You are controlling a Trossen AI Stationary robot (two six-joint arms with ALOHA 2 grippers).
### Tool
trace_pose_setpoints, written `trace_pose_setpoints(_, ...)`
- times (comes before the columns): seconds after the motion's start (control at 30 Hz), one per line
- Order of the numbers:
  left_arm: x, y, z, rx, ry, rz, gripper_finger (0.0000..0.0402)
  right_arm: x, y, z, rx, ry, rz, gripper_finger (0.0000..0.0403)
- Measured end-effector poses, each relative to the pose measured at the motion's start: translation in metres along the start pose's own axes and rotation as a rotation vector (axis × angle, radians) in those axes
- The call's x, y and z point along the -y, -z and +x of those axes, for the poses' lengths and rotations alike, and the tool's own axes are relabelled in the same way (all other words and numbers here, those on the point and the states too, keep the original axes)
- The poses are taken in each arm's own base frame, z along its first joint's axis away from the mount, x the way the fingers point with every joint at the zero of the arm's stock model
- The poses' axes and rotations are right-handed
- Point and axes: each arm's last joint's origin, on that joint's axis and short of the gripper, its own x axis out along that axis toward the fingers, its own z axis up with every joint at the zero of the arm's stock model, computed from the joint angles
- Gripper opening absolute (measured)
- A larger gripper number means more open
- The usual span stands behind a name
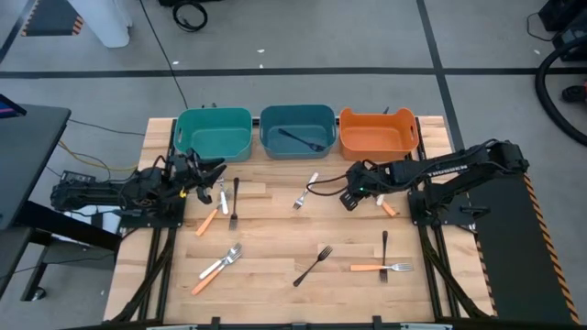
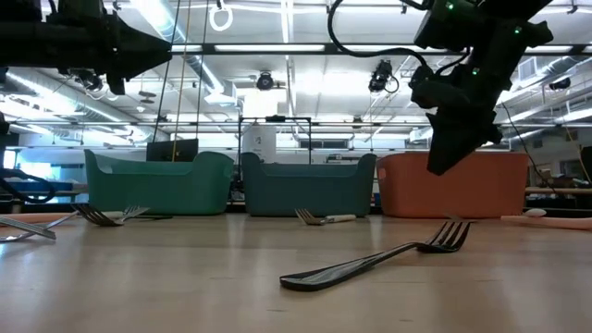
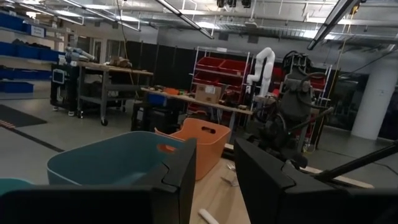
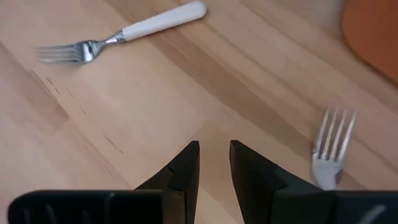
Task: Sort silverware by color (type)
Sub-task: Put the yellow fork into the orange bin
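both pairs of jaws stand slightly parted, gripping nothing. left gripper hangs raised by the teal plastic bin, level with the room, apparently between picks. one black fork already lies in the blue plastic bin (the orange bin looks bare). right gripper hovers tilted down over bare wood, near the white-handled fork, likely its next pick.

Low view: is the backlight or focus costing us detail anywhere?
Low view: bright ceiling lights leave both arms as dark silhouettes; the black metal fork nearest the camera looks soft. Right wrist view: the white-handled silver fork is soft at the tines, and the silver fork head near the orange plastic bin is blurred.
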Motion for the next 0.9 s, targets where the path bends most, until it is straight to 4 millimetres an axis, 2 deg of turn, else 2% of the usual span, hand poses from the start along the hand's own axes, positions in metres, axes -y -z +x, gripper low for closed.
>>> trace_pose_setpoints(0.23,0.0,0.0,0.0,0.0,0.0,0.001,0.0116,0.006,0.005,0.0,-0.053,0.061,-0.057,0.0108)
trace_pose_setpoints(0.53,0.0,-0.001,0.0,0.01,0.001,-0.003,0.0116,0.015,0.01,-0.001,-0.121,0.129,-0.078,0.0148)
trace_pose_setpoints(0.9,0.0,-0.004,0.0,0.041,0.004,-0.016,0.0116,0.048,0.027,0.02,-0.212,0.24,0.091,0.0158)
